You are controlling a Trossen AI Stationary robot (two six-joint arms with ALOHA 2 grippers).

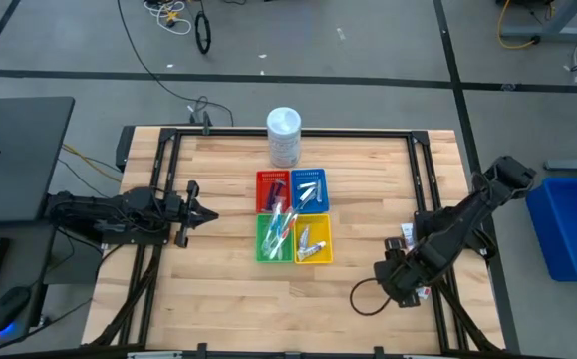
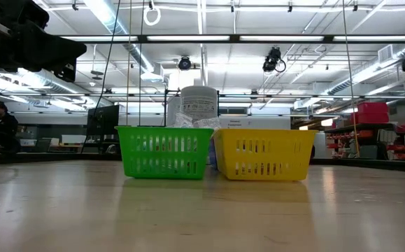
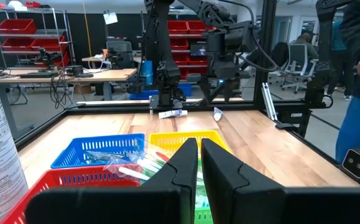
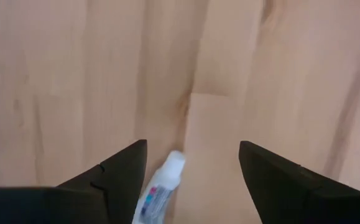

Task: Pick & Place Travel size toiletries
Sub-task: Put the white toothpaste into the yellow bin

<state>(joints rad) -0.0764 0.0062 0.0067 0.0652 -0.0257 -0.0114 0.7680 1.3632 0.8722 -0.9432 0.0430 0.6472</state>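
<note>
One small white squeeze tube (image 4: 160,190) lies on the bare wood between your spread right gripper (image 4: 192,163) fingers (left gripper (image 3: 199,163) idles clenched), so descend and close.
</note>
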